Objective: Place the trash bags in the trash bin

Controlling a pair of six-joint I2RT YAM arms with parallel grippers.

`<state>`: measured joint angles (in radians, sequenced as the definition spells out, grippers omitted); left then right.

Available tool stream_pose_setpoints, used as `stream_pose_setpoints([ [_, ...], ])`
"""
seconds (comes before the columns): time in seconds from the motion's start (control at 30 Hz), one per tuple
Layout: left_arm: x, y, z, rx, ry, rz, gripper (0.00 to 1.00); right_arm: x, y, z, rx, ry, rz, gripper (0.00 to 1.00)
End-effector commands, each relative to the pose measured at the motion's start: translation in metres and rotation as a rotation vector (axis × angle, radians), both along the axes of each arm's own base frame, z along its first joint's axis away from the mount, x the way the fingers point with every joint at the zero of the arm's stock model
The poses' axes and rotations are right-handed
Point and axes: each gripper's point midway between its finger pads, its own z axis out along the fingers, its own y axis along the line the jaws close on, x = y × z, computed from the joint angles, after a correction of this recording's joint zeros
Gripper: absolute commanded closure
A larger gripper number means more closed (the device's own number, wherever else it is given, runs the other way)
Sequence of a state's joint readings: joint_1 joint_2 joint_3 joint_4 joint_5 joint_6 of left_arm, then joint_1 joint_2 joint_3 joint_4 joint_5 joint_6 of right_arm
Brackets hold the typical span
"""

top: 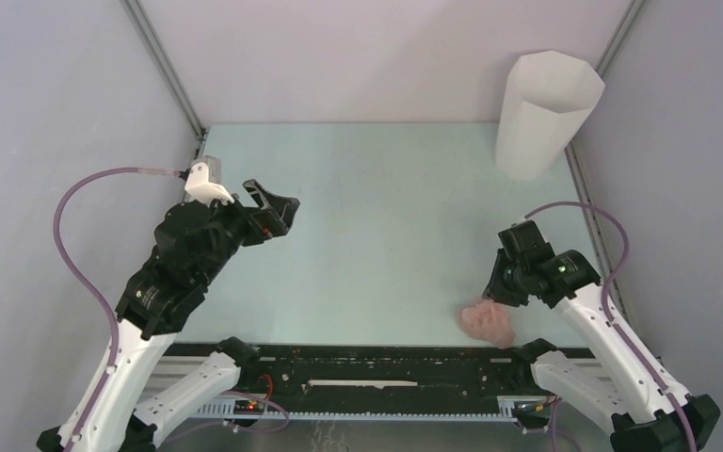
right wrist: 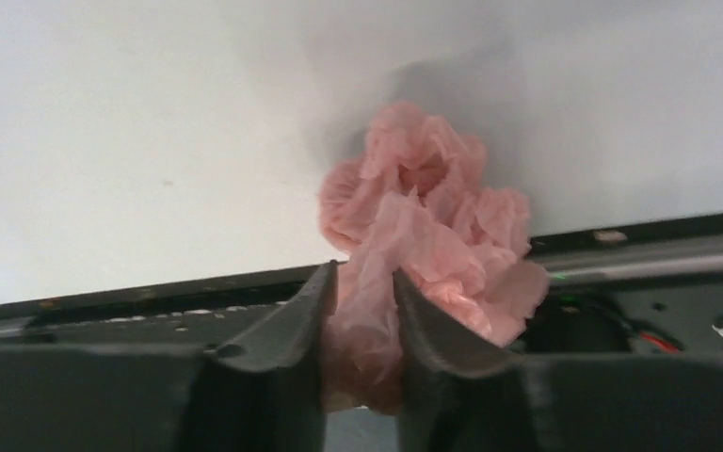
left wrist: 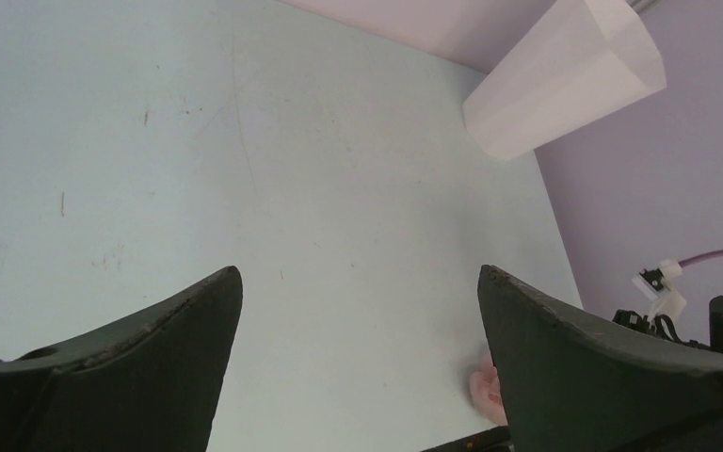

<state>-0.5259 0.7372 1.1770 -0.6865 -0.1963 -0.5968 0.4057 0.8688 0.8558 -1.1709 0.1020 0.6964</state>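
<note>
Clamped on the crumpled bag, the right claw should lift high toward the bin; left claw gapes.

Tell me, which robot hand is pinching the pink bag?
The right gripper: its jaws are shut on the crumpled pink trash bag. The left gripper is wide open with nothing between its jaws.

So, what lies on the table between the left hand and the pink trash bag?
Nothing; the top external view shows only bare table between the left hand and the pink trash bag.
</note>
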Motion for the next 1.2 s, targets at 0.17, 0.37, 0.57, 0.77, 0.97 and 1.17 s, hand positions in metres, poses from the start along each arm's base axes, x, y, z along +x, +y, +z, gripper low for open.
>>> stream_pose_setpoints([
  [0.17,-0.010,-0.020,-0.015,-0.057,0.062,-0.093,0.00,0.033,0.067,0.048,0.235,-0.206,0.308,1.00],
  [0.37,-0.017,-0.058,-0.022,-0.134,0.094,-0.271,0.00,0.037,0.124,0.090,0.528,-0.282,0.482,1.00],
  [0.57,-0.013,-0.105,-0.056,-0.250,0.286,-0.391,0.00,0.038,0.149,0.115,0.675,-0.329,0.590,1.00],
  [0.77,-0.025,-0.141,-0.092,-0.163,0.432,-0.510,0.01,0.051,0.147,0.126,0.718,-0.369,0.590,1.00],
  [0.97,-0.038,-0.158,-0.144,-0.045,0.589,-0.550,0.00,0.078,0.118,0.063,0.651,-0.195,0.386,1.00],
  [1.17,-0.043,-0.183,-0.183,0.118,0.619,-0.601,0.01,0.083,0.082,0.026,0.641,-0.084,0.233,1.00],
])
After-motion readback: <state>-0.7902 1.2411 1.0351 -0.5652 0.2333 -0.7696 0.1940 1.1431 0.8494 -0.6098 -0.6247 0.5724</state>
